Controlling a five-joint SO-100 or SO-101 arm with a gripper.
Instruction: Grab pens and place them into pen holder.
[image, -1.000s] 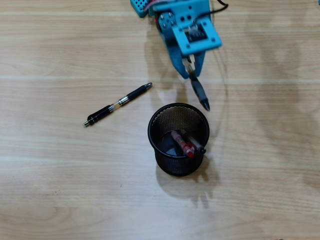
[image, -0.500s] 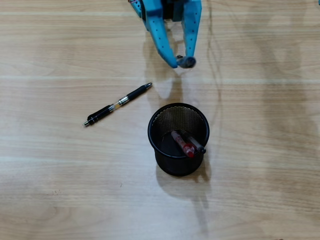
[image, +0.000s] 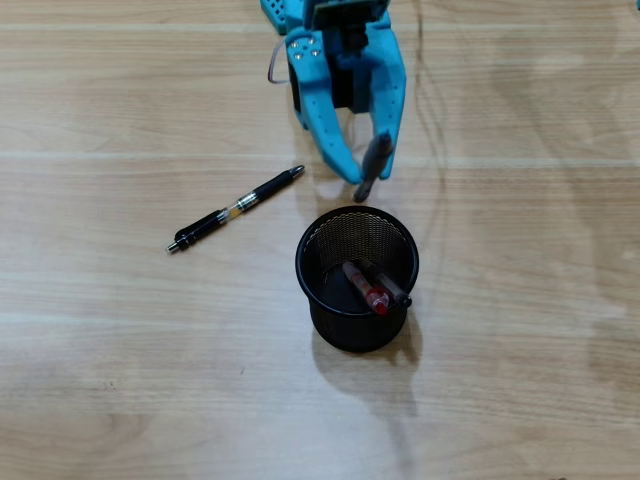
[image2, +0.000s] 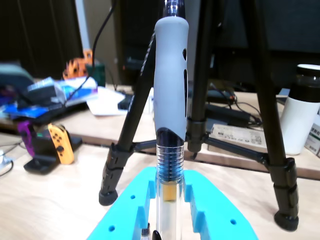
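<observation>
Right now, gripper: the blue gripper comes in from the top edge of the overhead view, its two fingers closed around a grey-and-clear pen
Held pen: in the wrist view the grey-and-clear pen stands upright between the blue fingers, clear barrel pinched low down, grey grip sleeve rising above them; from overhead its tip pokes out past the fingertips toward 6 o'clock
Pen holder: the black mesh pen holder stands upright on the wooden table, a little below the middle of the overhead view, just at 6 o'clock from the gripper and apart from it
Inside the holder: a red-and-clear pen and a dark pen lean side by side against the wall at about 4 o'clock
Loose pen: a black pen with a yellow band lies flat on the table at about 10 o'clock from the holder, slanting up to the right, touching nothing
Background: tripod legs and a white bottle show behind the pen in the wrist view
</observation>
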